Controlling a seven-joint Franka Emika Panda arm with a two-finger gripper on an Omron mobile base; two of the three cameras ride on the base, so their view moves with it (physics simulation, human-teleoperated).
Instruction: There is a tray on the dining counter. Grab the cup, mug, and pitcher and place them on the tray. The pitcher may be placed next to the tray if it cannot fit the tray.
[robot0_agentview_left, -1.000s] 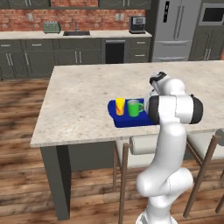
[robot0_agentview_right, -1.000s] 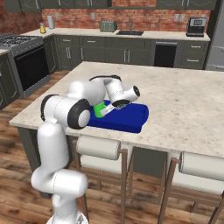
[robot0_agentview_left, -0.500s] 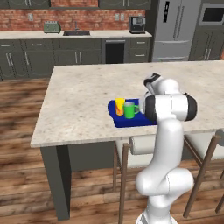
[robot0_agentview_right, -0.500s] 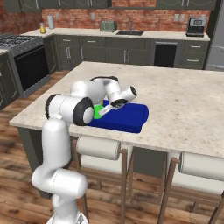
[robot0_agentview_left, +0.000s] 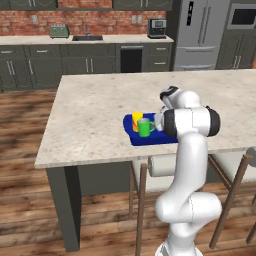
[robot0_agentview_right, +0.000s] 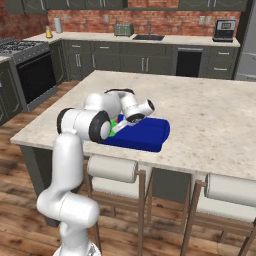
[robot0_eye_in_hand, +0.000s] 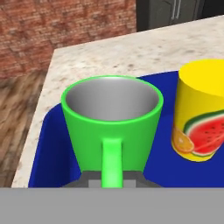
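Left base view: bright green handled mug (robot0_agentview_left: 145, 127) and fruit-printed yellow cup (robot0_agentview_left: 136, 120) stand on the flat blue tray (robot0_agentview_left: 152, 137), on the speckled beige dining counter (robot0_agentview_left: 95, 110).

Right base view: gripper (robot0_agentview_right: 120, 125) low over the tray.

Hand view: jaws narrow, pinching the mug's handle; release gently, then lift straight up.
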